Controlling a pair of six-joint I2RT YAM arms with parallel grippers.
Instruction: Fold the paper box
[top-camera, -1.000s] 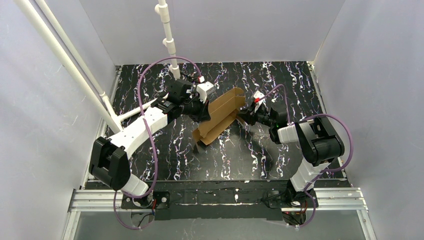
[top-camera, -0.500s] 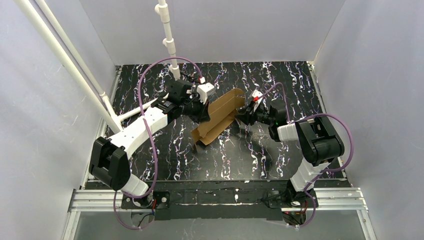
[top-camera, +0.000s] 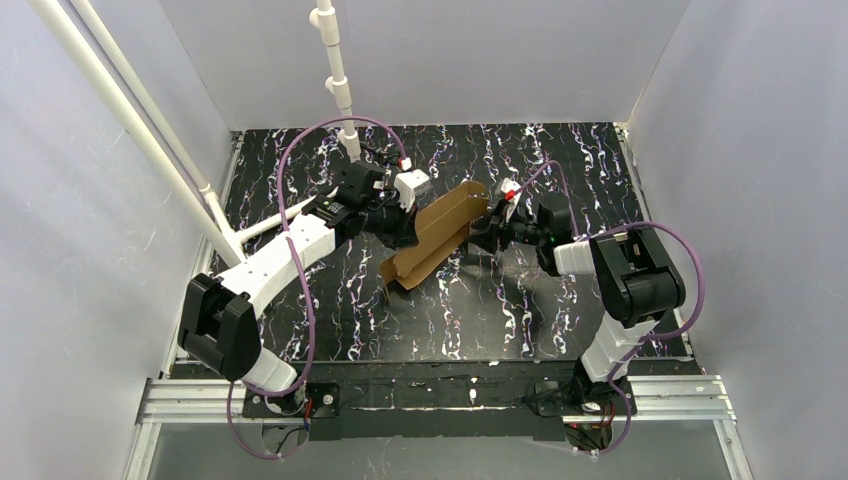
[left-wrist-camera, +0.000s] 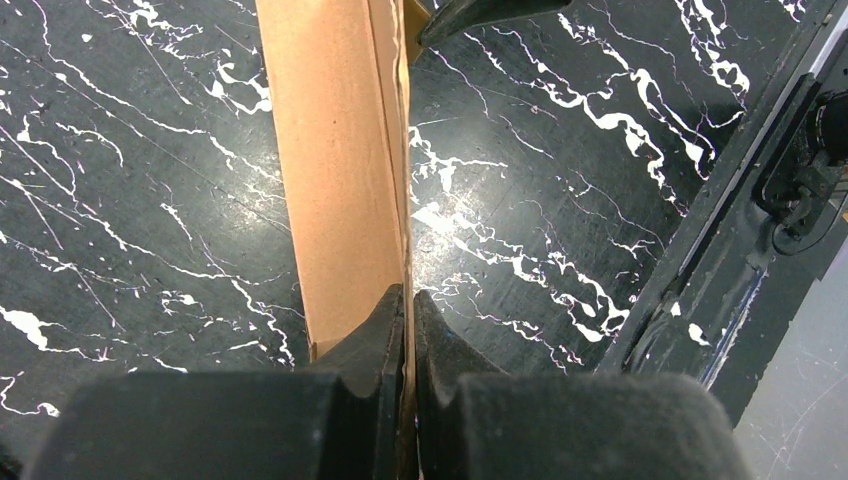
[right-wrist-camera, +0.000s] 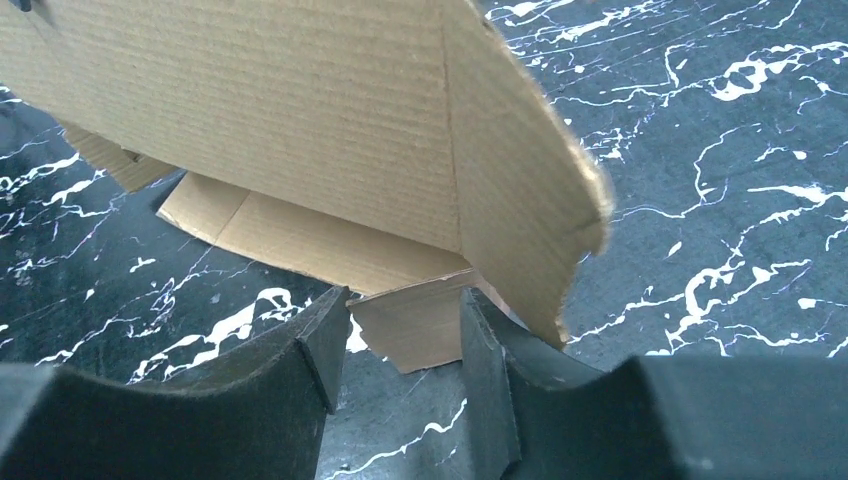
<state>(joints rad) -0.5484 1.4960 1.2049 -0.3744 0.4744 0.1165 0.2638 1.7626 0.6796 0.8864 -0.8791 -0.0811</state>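
The paper box is a brown cardboard piece, partly folded, standing tilted on the black marbled table between my two arms. My left gripper is shut on the thin upper edge of one of its walls; in the left wrist view the fingertips pinch the cardboard. My right gripper is at the box's right end, open. In the right wrist view its fingers stand on either side of a small low flap without pinching it. A raised panel leans above them.
An upright white pipe stands at the back behind the left arm, and slanted white pipes run along the left wall. Grey walls close in three sides. A black rail borders the table.
My right gripper has opened wider at the box's end. The box has stayed about where it was. The left gripper has kept its grip.
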